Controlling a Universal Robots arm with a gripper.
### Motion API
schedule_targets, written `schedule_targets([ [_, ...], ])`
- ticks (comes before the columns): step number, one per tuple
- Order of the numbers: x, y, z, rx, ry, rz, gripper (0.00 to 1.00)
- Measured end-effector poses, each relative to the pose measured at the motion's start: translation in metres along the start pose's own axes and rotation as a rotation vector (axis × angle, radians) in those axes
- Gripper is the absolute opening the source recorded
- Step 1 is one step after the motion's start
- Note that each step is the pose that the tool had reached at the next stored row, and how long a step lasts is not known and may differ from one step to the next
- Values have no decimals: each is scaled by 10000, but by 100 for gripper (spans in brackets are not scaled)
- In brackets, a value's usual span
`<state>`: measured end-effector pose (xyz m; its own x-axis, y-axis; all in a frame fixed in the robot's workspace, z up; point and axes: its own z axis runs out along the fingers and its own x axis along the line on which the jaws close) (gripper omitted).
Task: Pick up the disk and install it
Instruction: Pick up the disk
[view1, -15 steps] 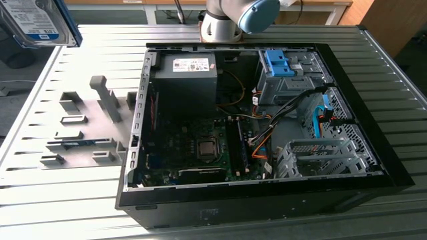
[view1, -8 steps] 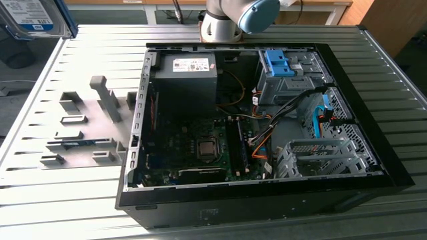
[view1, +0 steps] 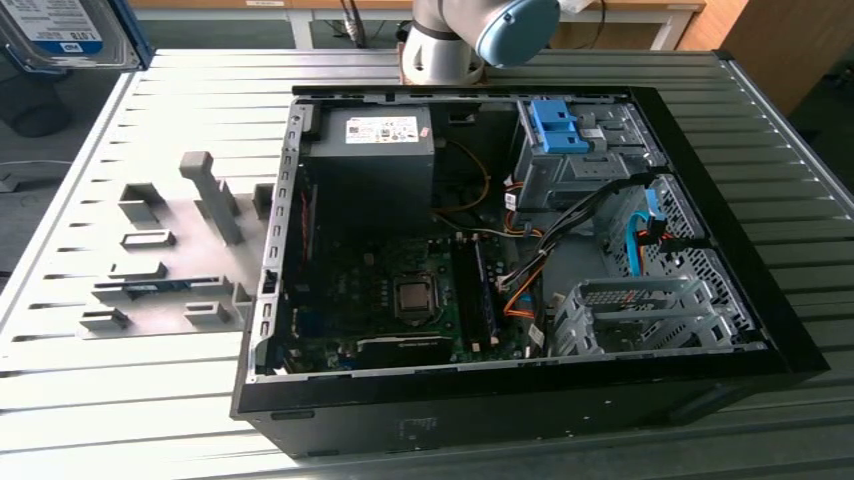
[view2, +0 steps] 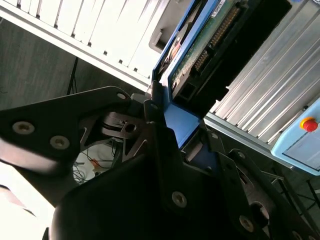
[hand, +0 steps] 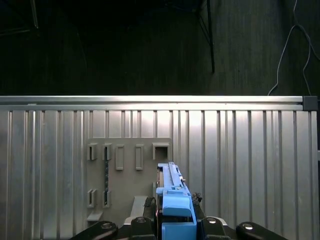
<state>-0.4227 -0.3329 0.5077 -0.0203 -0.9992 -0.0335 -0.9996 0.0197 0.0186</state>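
- The counter (view1: 134, 400) is ribbed aluminium. In the exterior view an open black computer case (view1: 534, 412) lies on it, its boards and cables exposed.
- On the exterior view's left, just beside the case, a grey plate (view1: 174, 250) with small upright holders lies flat on the counter.
- In the first wrist view the counter (hand: 250, 165) ends at a straight edge. Beyond it is a dark floor (hand: 125, 45) with a few cables.
- In the second wrist view a red button (view2: 310, 124) sits on a pale blue box beside the ribbed surface.
- The fingers (view2: 155, 115) are closed narrowly on the disk (view2: 200, 50), clamping the end of its blue frame. The green circuit side faces that camera.
- The gripper (hand: 173, 212) holds the disk (hand: 172, 185) edge-on in the first wrist view, raised clear of the counter over the plate (hand: 130, 175).
- In the exterior view the disk (view1: 60, 30), label side showing, is at the top corner on the exterior view's left, well apart from the case.
- The arm (view1: 461, 40) shows a silver joint with a pale blue cap behind the case's far edge.
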Motion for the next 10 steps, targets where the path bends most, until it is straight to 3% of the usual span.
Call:
schedule_targets([
  [5,0,-12,-1,0,0,0,36],
  [10,-2,-93,-2,1,0,0,36],
])
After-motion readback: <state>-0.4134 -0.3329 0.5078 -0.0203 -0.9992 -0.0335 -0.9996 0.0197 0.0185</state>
